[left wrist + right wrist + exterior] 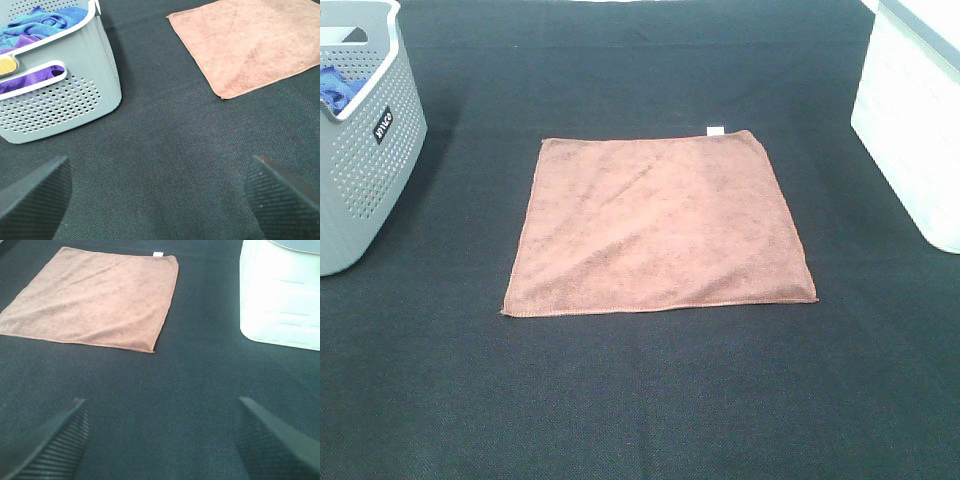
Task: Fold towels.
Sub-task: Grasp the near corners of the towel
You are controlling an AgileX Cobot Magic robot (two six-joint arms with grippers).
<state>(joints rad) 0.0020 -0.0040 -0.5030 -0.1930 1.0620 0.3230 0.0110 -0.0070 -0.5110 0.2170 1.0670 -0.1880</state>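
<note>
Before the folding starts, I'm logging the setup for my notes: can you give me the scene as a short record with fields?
towel: reddish-brown, flat and unfolded on the black table
white tag: at the towel's far right corner
left gripper: open, holding nothing, off the towel
right gripper: open, holding nothing, off the towel
grey basket: left of the towel, holds blue and purple cloths
white bin: right of the towel, apart from it

The left end effector (pixel 160 196) and the right end effector (pixel 162 440) both have fingers spread wide, gripping nothing.
</note>
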